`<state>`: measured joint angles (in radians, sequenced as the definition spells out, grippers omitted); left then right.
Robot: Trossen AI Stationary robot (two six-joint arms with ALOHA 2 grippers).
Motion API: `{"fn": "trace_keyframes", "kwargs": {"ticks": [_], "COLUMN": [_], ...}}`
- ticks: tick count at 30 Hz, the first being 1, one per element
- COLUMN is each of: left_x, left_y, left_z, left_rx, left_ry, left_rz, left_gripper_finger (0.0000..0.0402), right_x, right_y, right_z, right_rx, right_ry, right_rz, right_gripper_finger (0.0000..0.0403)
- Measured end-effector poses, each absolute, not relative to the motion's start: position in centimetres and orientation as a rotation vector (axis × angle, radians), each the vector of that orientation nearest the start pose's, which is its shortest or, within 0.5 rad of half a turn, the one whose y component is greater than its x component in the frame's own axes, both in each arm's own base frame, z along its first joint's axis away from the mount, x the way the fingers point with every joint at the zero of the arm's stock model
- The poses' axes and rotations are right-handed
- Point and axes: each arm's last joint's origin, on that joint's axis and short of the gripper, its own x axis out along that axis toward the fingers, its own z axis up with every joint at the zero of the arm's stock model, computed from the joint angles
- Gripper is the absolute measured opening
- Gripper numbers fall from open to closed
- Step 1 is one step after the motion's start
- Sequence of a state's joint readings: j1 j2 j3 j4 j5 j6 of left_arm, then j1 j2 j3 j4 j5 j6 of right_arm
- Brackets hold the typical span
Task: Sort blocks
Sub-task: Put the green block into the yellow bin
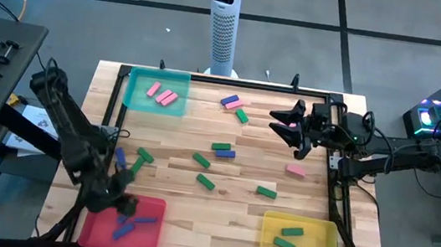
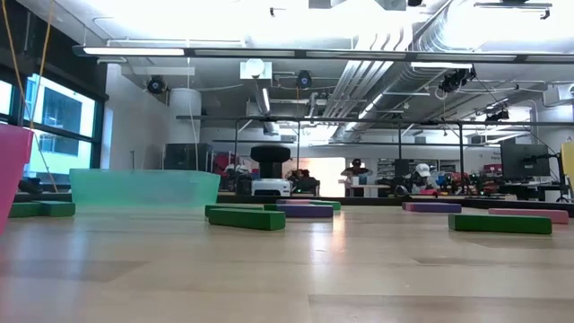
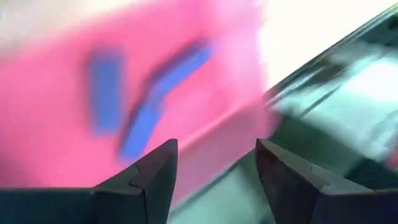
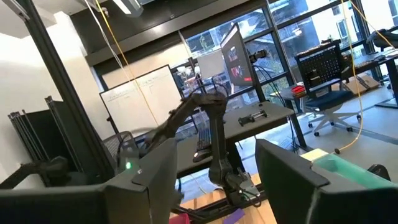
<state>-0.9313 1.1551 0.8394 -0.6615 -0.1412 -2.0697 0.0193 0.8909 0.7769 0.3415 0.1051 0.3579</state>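
Small flat blocks lie loose on the wooden table: green ones (image 1: 206, 182), pink ones (image 1: 296, 171) and blue ones (image 1: 230, 101). Blue blocks (image 1: 128, 229) lie in the red tray (image 1: 147, 241) at the near left, and they show blurred in the left wrist view (image 3: 106, 90). Pink blocks (image 1: 165, 96) lie in the teal tray (image 1: 135, 96). Green blocks (image 1: 285, 244) lie in the yellow tray (image 1: 329, 234). My left gripper (image 1: 122, 204) hangs open over the red tray with nothing between its fingers (image 3: 214, 168). My right gripper (image 1: 288, 125) waits open, raised at the far right (image 4: 214, 180).
A white tower (image 1: 223, 23) stands beyond the table's far edge. A dark frame (image 1: 338, 197) runs along the table's right side. In the low view, green blocks (image 2: 247, 218) and the teal tray (image 2: 143, 188) lie across the middle. Bare wood (image 1: 216, 224) lies between the red and yellow trays.
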Motion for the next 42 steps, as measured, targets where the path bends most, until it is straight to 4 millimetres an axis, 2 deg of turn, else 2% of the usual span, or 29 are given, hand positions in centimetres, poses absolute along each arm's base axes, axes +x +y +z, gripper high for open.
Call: {"fn": "trace_keyframes", "kwargs": {"ticks": [3,6,8,12,17,20,22,25,28,32,35,42], "left_x": [14.1,15.3,16.3,18.6,22.1,23.7,24.0,23.4,21.9,19.4,18.1,19.5], "left_y": [-15.4,-13.3,-11.9,-9.0,-5.6,-3.8,-2.9,-2.1,-1.7,-1.4,-1.1,0.1], "left_z": [25.9,26.6,26.7,26.6,26.2,25.2,24.2,22.4,21.0,20.0,19.9,19.0], "left_rx": [-1.298,-1.164,-1.043,-0.824,-0.657,-0.653,-0.676,-0.726,-0.802,-0.940,-0.964,-1.113], "left_ry": [0.811,0.535,0.433,0.403,0.465,0.608,0.737,0.950,1.165,1.381,1.422,1.272], "left_rz": [0.413,0.480,0.537,0.633,0.616,0.518,0.486,0.530,0.685,1.067,1.314,1.270], "left_gripper_finger": [0.0197,0.0194,0.0192,0.0190,0.0190,0.0190,0.0189,0.0182,0.0173,0.0166,0.0166,0.0193], "right_x": [19.9,19.9,19.9,19.9,19.9,19.9,19.9,19.9,20.0,20.0,20.0,20.0], "right_y": [0.1,0.1,0.1,0.1,0.1,0.1,0.1,0.1,0.1,0.1,0.1,0.1], "right_z": [36.0,35.9,35.8,35.8,35.8,35.8,35.8,35.7,35.5,35.4,35.3,35.3], "right_rx": [0.368,0.369,0.368,0.368,0.368,0.378,0.399,0.423,0.451,0.454,0.454,0.428], "right_ry": [-0.217,-0.201,-0.196,-0.194,-0.194,-0.195,-0.194,-0.187,-0.171,-0.152,-0.148,-0.146], "right_rz": [-0.048,-0.051,-0.052,-0.052,-0.053,-0.052,-0.050,-0.049,-0.050,-0.054,-0.055,-0.057], "right_gripper_finger": [0.0197,0.0197,0.0197,0.0197,0.0197,0.0197,0.0197,0.0197,0.0197,0.0197,0.0197,0.0197]}}
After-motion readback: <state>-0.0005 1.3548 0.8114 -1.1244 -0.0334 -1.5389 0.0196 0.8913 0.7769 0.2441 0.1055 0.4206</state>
